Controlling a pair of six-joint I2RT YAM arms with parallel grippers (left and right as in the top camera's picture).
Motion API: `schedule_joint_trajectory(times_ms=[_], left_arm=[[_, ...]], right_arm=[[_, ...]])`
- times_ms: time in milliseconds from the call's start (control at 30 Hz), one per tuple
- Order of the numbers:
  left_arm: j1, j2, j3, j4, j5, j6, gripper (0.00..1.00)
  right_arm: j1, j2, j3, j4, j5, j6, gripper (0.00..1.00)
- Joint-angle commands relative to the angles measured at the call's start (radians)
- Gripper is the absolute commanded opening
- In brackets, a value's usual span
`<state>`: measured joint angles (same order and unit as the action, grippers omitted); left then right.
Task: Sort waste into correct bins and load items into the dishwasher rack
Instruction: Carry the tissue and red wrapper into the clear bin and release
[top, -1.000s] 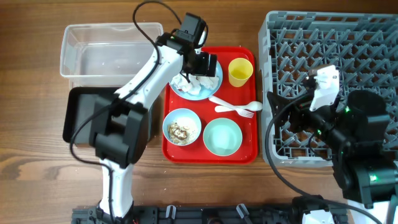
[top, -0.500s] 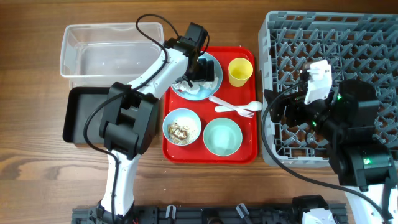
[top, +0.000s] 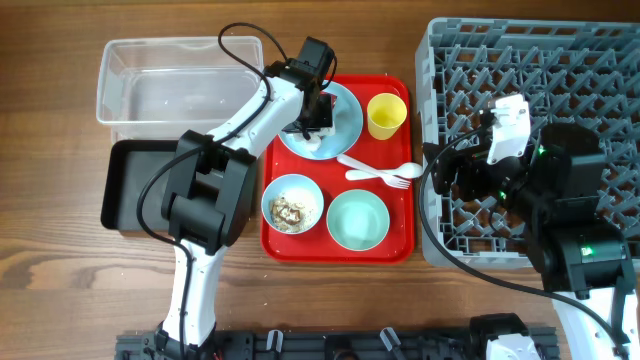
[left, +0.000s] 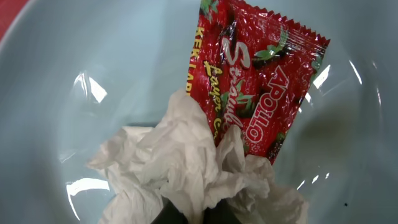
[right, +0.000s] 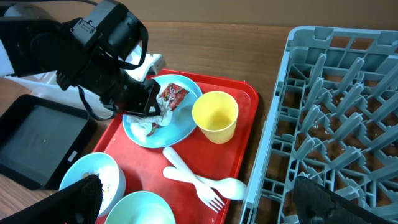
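Soft white paper is what is being handled: the crumpled white tissue (left: 180, 168) lies on the light blue plate (left: 74, 74), partly over the lower end of the red wrapper (left: 255, 81). Its lower folds are seen drawn in between the closed fingertips of the left gripper (top: 315, 118), so it is judged to be pinched there. The tissue is expected to be very light and limp and to trail when lifted. The slick, crinkly wrapper may be dragged along where the two touch, so a hold on a thick bunch away from the wrapper is to be preferred. Room is tight to the right, where the yellow cup (top: 386, 115) stands just beside the plate on the red serving tray (top: 400, 240). Open room is found to the left, over the clear tub (top: 170, 90) and the black tray (top: 125, 190) on the desk (top: 60, 280). The right gripper (top: 455, 175) is held wide apart and empty at the near edge of the dishwasher rack (top: 560, 70).
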<state>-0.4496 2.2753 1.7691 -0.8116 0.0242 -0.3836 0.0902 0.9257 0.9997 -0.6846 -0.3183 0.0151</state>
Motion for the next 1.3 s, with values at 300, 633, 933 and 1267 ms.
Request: schedule_joint_trajectory(times_ms=[300,633,933,1267], left_arm=[[0.052,-0.249,0.124,-0.123,0.015,-0.007,0.04],[0.251,-0.382,0.123,-0.159,0.006,-0.006,0.04],[0.413,-0.288,0.071,-0.177,0.000,-0.005,0.04],[0.426,-0.207,0.063,-0.168,0.000,0.040,0.89]], right_arm=[[0.004,0.002,0.023,0.002,-0.019,0.014,1.00],[0.004,0.002,0.023,-0.003,-0.019,0.014,1.00],[0.004,0.002,0.023,-0.013,-0.020,0.014,1.00],[0.004,0.002,0.023,-0.017,-0.020,0.014,1.00]])
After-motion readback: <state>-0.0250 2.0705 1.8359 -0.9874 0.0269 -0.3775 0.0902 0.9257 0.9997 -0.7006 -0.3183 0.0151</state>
